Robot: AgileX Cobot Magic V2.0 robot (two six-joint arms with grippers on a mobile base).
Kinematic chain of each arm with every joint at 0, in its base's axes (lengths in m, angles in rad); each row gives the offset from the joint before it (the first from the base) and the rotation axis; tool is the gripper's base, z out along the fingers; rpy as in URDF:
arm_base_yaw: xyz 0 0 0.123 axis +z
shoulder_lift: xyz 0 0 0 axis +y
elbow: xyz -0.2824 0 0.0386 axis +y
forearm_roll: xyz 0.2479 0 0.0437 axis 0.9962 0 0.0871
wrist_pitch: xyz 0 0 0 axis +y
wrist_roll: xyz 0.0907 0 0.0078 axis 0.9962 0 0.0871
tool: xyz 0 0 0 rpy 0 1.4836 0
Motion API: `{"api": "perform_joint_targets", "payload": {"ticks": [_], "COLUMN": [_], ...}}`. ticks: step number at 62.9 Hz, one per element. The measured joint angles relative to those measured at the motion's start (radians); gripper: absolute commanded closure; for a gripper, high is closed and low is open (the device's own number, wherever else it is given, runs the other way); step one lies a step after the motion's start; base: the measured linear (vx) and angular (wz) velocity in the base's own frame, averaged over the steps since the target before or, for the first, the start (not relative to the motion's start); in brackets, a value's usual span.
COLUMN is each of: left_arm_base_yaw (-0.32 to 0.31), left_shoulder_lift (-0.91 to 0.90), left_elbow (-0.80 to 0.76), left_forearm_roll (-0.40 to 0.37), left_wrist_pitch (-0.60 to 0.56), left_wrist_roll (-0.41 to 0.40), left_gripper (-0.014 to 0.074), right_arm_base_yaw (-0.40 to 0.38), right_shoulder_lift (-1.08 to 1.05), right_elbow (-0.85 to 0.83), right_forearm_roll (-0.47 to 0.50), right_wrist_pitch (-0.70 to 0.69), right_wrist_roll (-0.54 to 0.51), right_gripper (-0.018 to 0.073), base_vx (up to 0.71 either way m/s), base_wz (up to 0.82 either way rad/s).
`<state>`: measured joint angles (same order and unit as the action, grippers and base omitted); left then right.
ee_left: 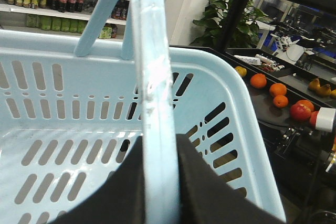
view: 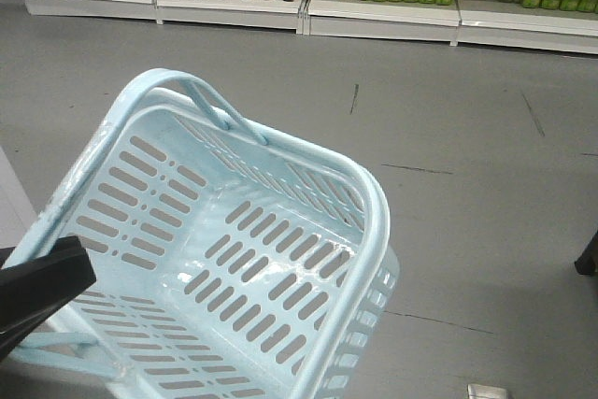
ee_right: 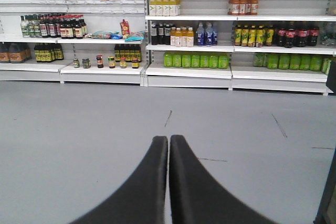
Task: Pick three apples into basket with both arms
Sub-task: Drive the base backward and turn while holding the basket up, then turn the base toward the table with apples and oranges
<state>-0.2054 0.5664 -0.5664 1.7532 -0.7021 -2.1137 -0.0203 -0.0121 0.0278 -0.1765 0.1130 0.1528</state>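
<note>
1. Basket [view: 377, 198]: held clear of the floor [view: 467, 119] and tilted. Its slotted inside is seen bare, so none of the three apples has been put in.
2. Handle [ee_left: 156, 103]: this passes between the two black fingers of the left pincer [ee_left: 160, 145], which is clamped on it. The basket is carried by this grip alone.
3. Right pincer [ee_right: 168, 139]: the fingers are pressed together and nothing is held. It is aimed over bare floor at the shelves [ee_right: 189, 69]. Neither basket nor fruit is seen from its wrist view.
4. Desk [ee_left: 262, 109]: this lies just beyond the basket's right wall in the left wrist view. Several oranges [ee_left: 258, 81] and a red fruit [ee_left: 300, 111] are laid out on it, farther from the basket than the oranges. Whether that fruit is one of the dull dark-red apples cannot be told at this size.
5. Governing relation: the fruit lies to the right of the basket, on the desk side, and the left pincer is taken up by the handle. The right pincer is therefore judged to be the free one for picking. It would have to be turned from the shelves toward the desk and opened before any apple could be reached.
</note>
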Motion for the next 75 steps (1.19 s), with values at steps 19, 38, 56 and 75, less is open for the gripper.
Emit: {"api": "perform_joint_targets", "payload": {"ticks": [19, 38, 56, 75], "left_arm_base_yaw": [0.000, 0.000, 0.000, 0.000], "left_shoulder_lift": [0.000, 0.000, 0.000, 0.000], "left_elbow": [0.000, 0.000, 0.000, 0.000], "left_forearm_roll": [0.000, 0.000, 0.000, 0.000], "left_wrist_pitch": [0.000, 0.000, 0.000, 0.000], "left_wrist_roll": [0.000, 0.000, 0.000, 0.000], "left_gripper": [0.0603, 0.0603, 0.0603, 0.0603], "right_arm_base_yaw": [0.000, 0.000, 0.000, 0.000], "right_shoulder_lift": [0.000, 0.000, 0.000, 0.000], "right_elbow": [0.000, 0.000, 0.000, 0.000], "right_forearm_roll": [0.000, 0.000, 0.000, 0.000], "right_wrist_pitch": [0.000, 0.000, 0.000, 0.000], "right_wrist_roll": [0.000, 0.000, 0.000, 0.000], "right_gripper": [0.0564, 0.0564, 0.0564, 0.0564], "base_vx": [0.21, 0.26, 0.28, 0.30], "base_wz": [0.02, -0.07, -0.09, -0.10]}}
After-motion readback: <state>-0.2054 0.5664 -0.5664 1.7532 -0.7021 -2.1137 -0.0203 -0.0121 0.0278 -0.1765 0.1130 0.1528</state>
